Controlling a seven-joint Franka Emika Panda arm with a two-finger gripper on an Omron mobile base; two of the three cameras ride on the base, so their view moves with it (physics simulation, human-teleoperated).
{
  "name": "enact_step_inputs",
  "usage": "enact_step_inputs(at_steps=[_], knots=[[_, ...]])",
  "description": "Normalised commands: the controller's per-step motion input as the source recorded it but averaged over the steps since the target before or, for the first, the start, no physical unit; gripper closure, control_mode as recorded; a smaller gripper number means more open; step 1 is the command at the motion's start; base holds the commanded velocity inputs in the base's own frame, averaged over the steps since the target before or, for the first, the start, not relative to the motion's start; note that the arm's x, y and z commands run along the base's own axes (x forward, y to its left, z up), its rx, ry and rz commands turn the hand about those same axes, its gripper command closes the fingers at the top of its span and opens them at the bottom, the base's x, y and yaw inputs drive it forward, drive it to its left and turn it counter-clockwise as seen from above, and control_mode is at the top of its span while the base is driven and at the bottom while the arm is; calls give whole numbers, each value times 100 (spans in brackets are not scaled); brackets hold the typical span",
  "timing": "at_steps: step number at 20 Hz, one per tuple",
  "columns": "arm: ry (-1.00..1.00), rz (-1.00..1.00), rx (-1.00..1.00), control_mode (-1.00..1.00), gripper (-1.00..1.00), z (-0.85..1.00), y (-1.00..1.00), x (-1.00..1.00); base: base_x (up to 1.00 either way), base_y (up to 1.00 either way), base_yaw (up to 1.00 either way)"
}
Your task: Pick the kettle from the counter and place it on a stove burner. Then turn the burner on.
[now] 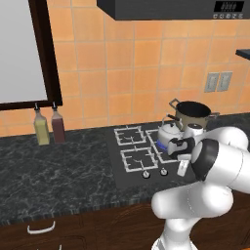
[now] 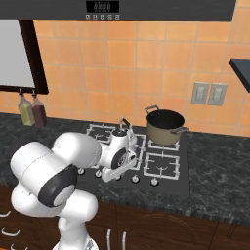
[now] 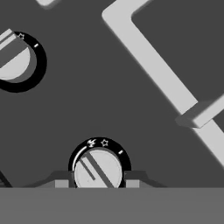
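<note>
Straight below gripper [image 3: 97, 184]: knob [image 3: 98, 169], centred between spread fingertips, ridge running diagonal; kettle [image 1: 168, 132] already on burner [image 1: 163, 142].

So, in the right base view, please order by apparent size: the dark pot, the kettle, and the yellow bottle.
Largest to smallest:
1. dark pot
2. kettle, partly hidden by the arm
3. yellow bottle, though it stands farther away, so this ranking is unsure.

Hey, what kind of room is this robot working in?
A rendered home kitchen, by the look of it: a black cooktop with wire grates set into a dark stone counter, a kettle and a lidless pot on it, orange tiled wall behind.
</note>
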Motion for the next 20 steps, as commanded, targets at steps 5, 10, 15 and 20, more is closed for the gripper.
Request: enact_step_inputs(at_steps=[5,10,15,20], knots=[[0,0,0,-100,-100,0,0,0,0,0,0],[0,0,0,-100,-100,3,0,0,0,0,0],[0,0,0,-100,-100,20,0,-11,0,0,0],[0,-3,0,-100,-100,18,0,-32,0,0,0]])
